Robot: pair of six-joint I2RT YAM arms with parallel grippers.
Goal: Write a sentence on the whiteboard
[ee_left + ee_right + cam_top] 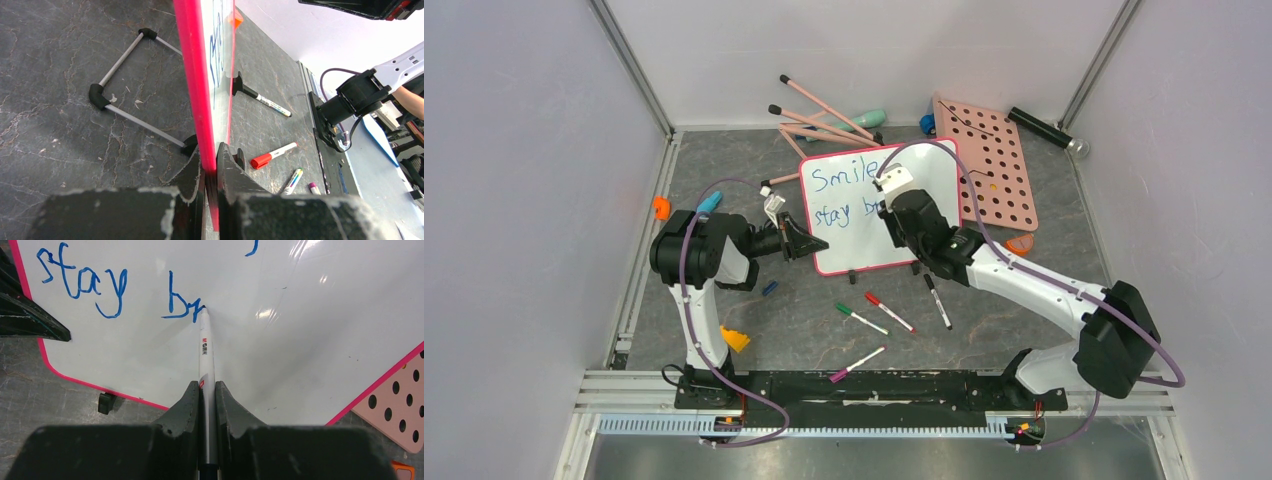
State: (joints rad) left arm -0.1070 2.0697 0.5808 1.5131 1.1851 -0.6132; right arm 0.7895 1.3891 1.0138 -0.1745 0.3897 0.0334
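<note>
whiteboard [854,250]: 1
pegboard [999,180]: 1
loose markers [861,319] [890,312] [937,302] [857,364]: 4 (green, red, black, pink)
held marker [206,355]: 1
arms [704,270] [1044,285]: 2

Down on the dark stone-look table [804,320], four loose markers lie toward the near side. A green-capped one [861,319] sits just beside a red-capped one [890,312], with a black one [937,301] to their right and a magenta-tipped one [857,364] nearest the front rail. At the back, pink sticks [824,118] are crossed in a heap by a teal object [869,119]. Back right, a pink pegboard [989,165] lies flat, with a black cylinder [1046,131] beyond it and an orange piece [1020,243] at its near corner. On the left edge there's an orange blob [661,207], and a yellow wedge [735,340] sits front left.
</note>
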